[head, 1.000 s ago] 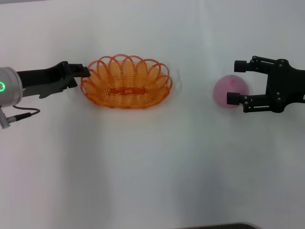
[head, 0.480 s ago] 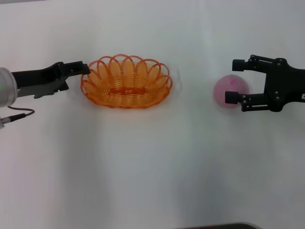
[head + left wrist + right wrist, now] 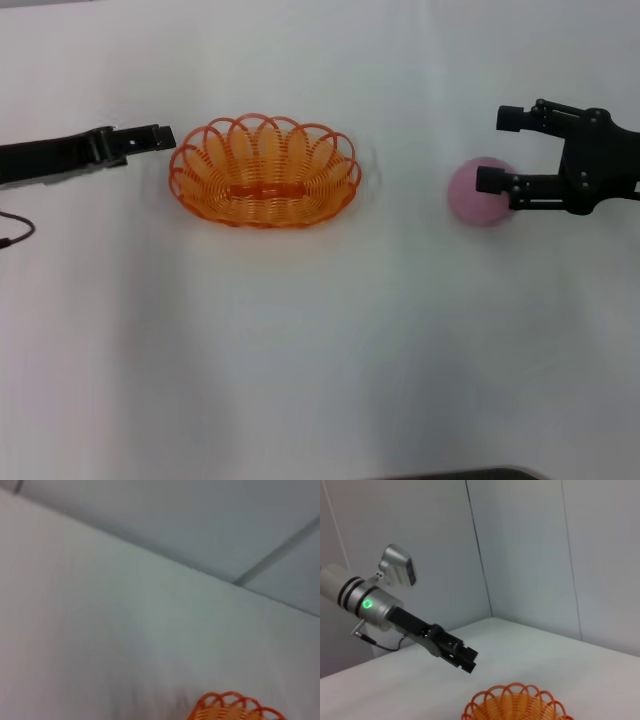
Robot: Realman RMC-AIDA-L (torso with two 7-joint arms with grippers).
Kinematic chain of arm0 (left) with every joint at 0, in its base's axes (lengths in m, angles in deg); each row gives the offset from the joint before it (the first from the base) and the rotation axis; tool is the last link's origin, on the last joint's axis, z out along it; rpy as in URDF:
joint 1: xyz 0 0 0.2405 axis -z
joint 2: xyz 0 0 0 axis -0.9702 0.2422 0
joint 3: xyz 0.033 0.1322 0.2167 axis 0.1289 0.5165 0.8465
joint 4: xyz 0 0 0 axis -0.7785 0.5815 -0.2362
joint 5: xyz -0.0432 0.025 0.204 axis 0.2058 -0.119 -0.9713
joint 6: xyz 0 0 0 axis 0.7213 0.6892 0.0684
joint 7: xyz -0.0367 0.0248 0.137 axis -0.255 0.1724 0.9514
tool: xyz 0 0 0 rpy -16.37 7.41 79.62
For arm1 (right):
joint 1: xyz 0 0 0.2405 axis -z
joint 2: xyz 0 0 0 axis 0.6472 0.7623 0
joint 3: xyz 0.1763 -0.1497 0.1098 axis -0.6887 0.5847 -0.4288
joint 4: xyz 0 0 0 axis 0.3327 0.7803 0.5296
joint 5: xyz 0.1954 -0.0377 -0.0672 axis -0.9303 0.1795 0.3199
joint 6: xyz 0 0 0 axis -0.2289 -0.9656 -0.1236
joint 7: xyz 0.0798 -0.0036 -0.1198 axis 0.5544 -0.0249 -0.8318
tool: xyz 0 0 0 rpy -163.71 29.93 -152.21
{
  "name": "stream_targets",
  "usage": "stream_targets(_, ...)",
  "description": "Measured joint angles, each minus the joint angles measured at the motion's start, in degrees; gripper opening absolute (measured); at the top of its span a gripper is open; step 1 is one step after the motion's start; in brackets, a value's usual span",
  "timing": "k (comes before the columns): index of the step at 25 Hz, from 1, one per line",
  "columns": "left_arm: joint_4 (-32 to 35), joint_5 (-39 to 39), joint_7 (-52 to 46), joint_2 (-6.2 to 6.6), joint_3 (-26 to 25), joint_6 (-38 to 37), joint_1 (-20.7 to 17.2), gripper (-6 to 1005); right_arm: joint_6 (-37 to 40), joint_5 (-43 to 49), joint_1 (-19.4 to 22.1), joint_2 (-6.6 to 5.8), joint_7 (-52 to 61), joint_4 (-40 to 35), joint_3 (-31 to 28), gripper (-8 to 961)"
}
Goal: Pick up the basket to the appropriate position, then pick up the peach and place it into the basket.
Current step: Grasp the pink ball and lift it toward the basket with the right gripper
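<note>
Looped-wire oval basket (image 3: 265, 172), round peach (image 3: 475, 195)

Basket (image 3: 265, 172) on tabletop (image 3: 320, 340), upper left of centre in head view. Peach (image 3: 474, 194) on tabletop at right, well apart from basket. Left gripper (image 3: 160, 136) just beside basket's left rim, not touching. Right gripper (image 3: 498, 150) at far right, above peach, lower finger over it.

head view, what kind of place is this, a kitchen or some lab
Likely a robot test bench, not a kitchen: a plain white table holds only an orange basket and a peach, with bare grey wall panels behind.
</note>
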Motion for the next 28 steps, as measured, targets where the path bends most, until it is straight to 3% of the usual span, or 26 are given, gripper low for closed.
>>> stream_targets(5,-1.4,6.2,15.8,0.22,-7.1,-7.5,0.5,841,-0.8,-0.1,-0.4,1.51,-0.4,0.3,-3.1,945)
stream_targets(10,-1.9,9.7,30.3,0.41,-12.4,-15.6,0.5,840,-2.9,-0.7,-1.3,1.85,-0.2,3.0,-4.9,945)
stream_targets(20,-3.7,11.2,51.3,0.65,-14.6,-20.7,0.8,831,-7.0,-3.2,-3.0,2.32,0.1,7.9,-4.9,945)
stream_targets(28,-5.8,11.4,58.9,0.71,-15.6,-22.2,1.3,830,-7.7,-3.8,-3.7,2.54,0.4,9.0,-4.9,946)
